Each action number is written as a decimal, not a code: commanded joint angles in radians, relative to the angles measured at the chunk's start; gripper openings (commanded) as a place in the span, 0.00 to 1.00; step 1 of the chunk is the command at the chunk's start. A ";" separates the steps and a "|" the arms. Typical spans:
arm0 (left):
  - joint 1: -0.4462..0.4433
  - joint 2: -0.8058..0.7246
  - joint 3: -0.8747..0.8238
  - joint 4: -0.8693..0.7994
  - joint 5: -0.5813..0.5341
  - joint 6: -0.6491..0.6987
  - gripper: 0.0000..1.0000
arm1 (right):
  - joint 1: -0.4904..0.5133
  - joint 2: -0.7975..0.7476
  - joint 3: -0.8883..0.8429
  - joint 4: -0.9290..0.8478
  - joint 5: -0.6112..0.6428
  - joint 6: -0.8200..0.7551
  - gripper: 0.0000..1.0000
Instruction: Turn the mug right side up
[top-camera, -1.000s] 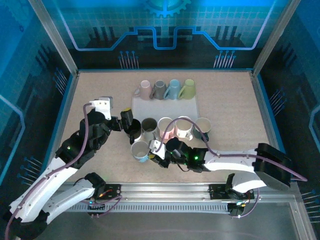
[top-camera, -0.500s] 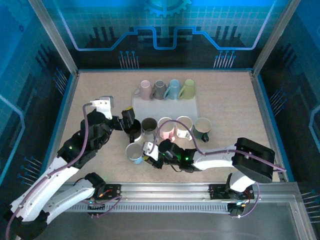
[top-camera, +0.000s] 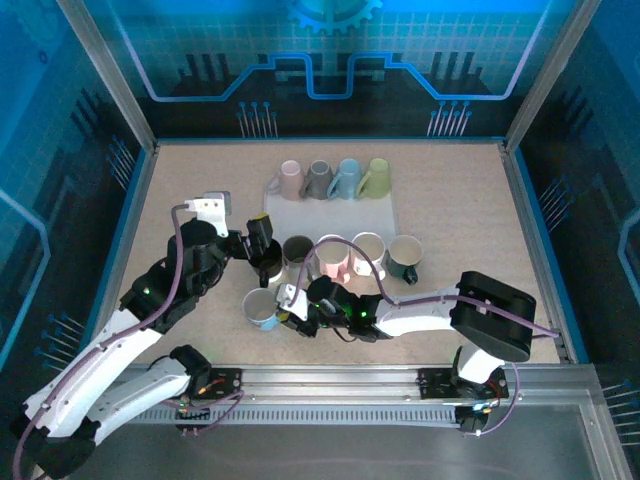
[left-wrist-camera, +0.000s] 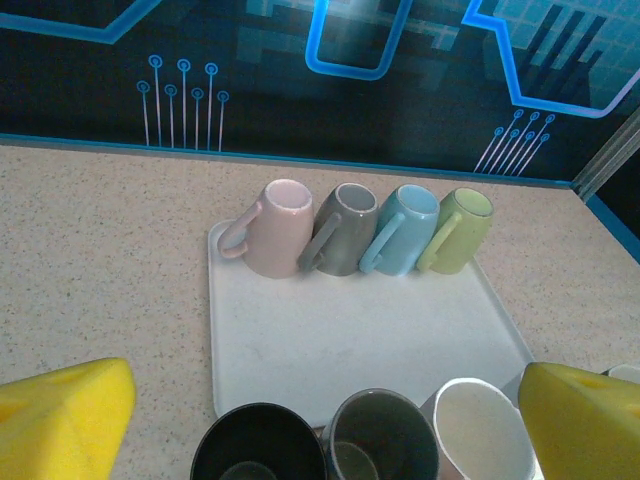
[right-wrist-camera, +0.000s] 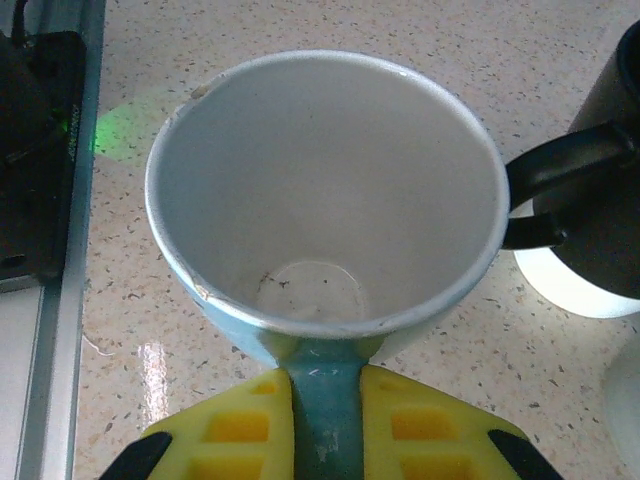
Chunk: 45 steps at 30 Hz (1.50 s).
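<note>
Grip first: right gripper (right-wrist-camera: 322, 425) pinched shut on the handle of the light blue mug (right-wrist-camera: 320, 190), yellow pads (right-wrist-camera: 235, 430) flat against either side of it. Placed, by the top view, toward the near edge of the table (top-camera: 450, 190), left of centre, just in front of the row of upright mugs (top-camera: 350, 258). Black mug (right-wrist-camera: 600, 200) close on the far side (handle almost at the blue rim, apart by the look of it).

Mouth up, base down, long axis close to vertical, handle pointing right into the gripper. Resting on the table or hanging just above it: cannot tell.

Judged nearly done, with only the set-down and release left. To do that well:
- Lower straight along the axis.
- Level the rim before contact.
- Hold the pinch firm until flat on the table.
- Then open and draw back to the right, away from the black mug.

Farther back, left gripper (left-wrist-camera: 325, 400) spread wide and empty, hovering over the upright row. Beyond that, white tray (left-wrist-camera: 350, 330). Along its far edge, pink mug (left-wrist-camera: 280, 230), grey mug (left-wrist-camera: 345, 230), pale blue mug (left-wrist-camera: 405, 230) and green mug (left-wrist-camera: 462, 225), apparently base-up.
</note>
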 joint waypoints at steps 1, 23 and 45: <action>0.005 -0.004 -0.004 0.013 -0.010 -0.005 0.99 | 0.010 0.004 0.044 0.055 -0.033 -0.007 0.01; 0.004 -0.005 -0.014 0.015 -0.033 0.014 0.99 | 0.030 0.012 0.036 0.051 0.054 0.015 0.18; 0.005 -0.005 -0.015 0.015 -0.037 0.015 0.99 | 0.094 -0.010 0.058 -0.057 0.200 0.108 0.32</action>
